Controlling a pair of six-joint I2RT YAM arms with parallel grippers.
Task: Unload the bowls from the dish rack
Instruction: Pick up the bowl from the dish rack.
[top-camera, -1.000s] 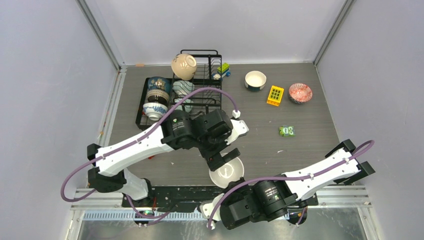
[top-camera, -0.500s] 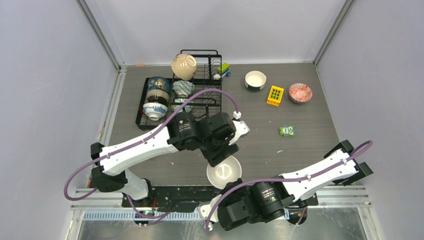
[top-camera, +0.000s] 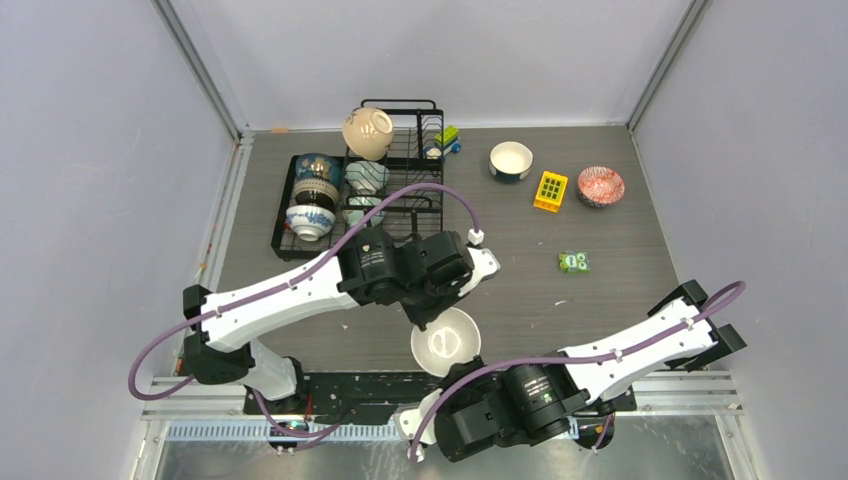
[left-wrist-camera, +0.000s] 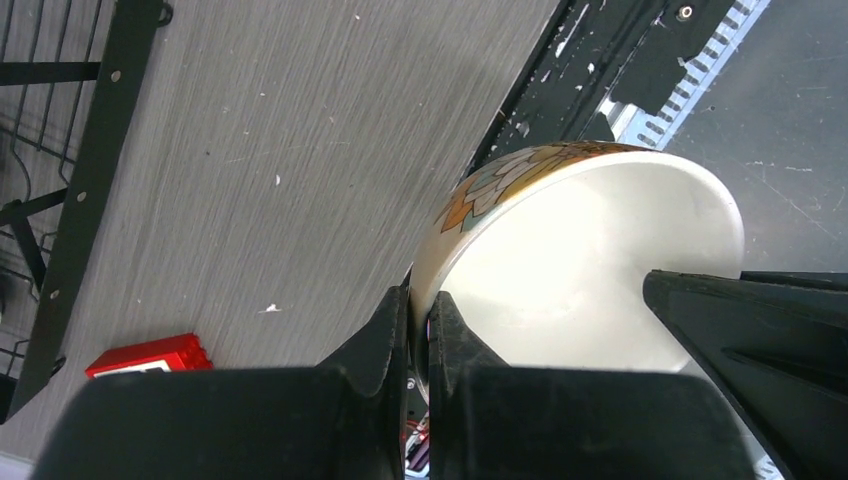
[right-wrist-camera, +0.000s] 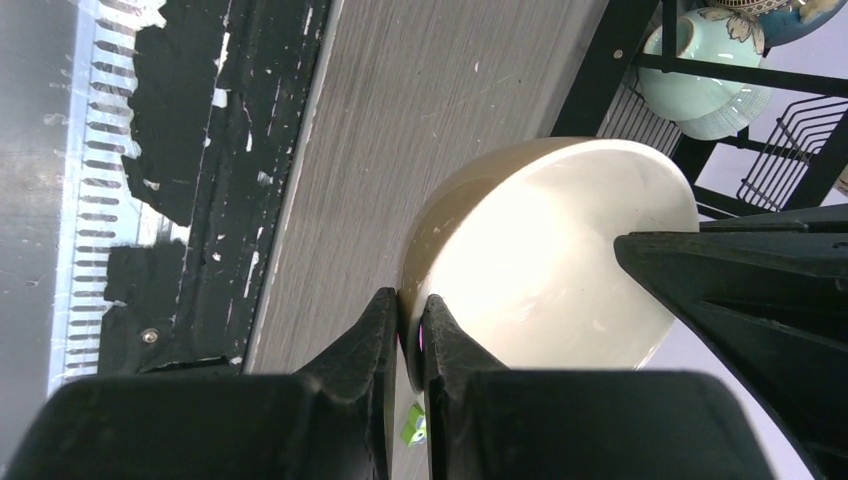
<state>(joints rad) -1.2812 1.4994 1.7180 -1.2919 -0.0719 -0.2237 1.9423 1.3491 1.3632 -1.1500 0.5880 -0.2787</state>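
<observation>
Left claw (left-wrist-camera: 420, 302) and right claw (right-wrist-camera: 408, 302) both clamp the bowl (top-camera: 447, 342) between them by its rim; mismatched pulls could wrench it loose.

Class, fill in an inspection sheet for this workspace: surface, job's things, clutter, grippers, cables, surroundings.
Surface: grey table, white specks.
Job's things: dish rack holds cream bowl, blue patterned bowl, blue-and-white bowl, teal bowl; white bowl, red-patterned bowl, near bowl off it.
Clutter: yellow block, green block, red block.
Grippers: left gripper and right gripper each pinch the near bowl's rim.
Cables: purple cables along each arm.
Surroundings: pale walls, metal frame.
</observation>
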